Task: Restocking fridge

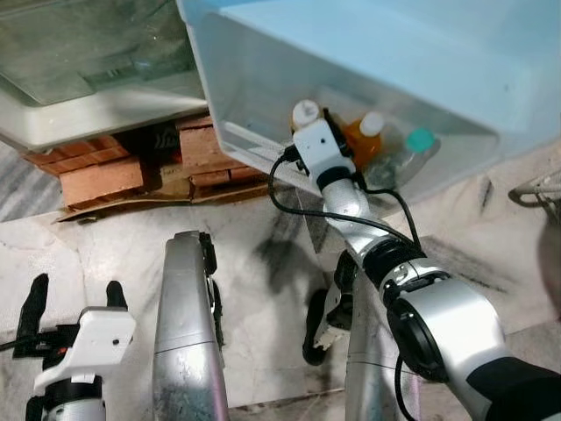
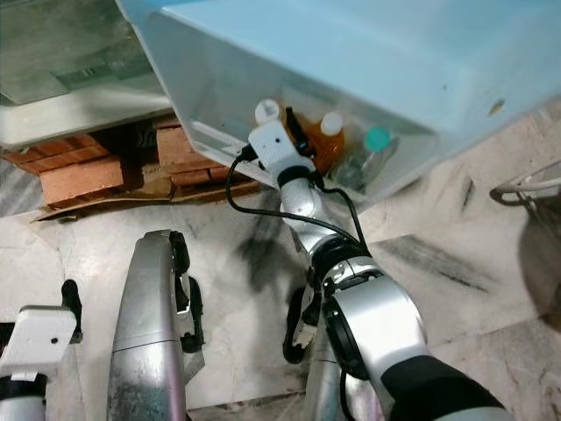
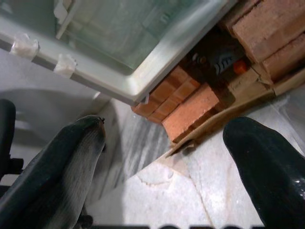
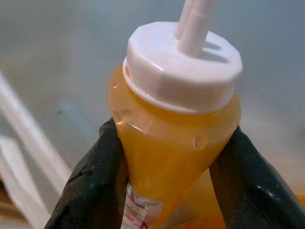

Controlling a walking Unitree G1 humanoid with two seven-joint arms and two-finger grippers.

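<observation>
Your right gripper (image 4: 167, 191) was clamped on an orange squeeze bottle (image 4: 174, 138) inside the fridge door bin (image 1: 263, 140), mid-placement beside 2 bottles. Next you needed to seat it upright, then release. Your left gripper (image 3: 162, 157) hung open, idle.

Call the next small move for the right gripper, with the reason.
Probably lower a little, then release. The right gripper is clamped on the yellow sauce bottle, upright inside the fridge door bin beside an orange bottle. Whether its base has landed can't be seen.
</observation>
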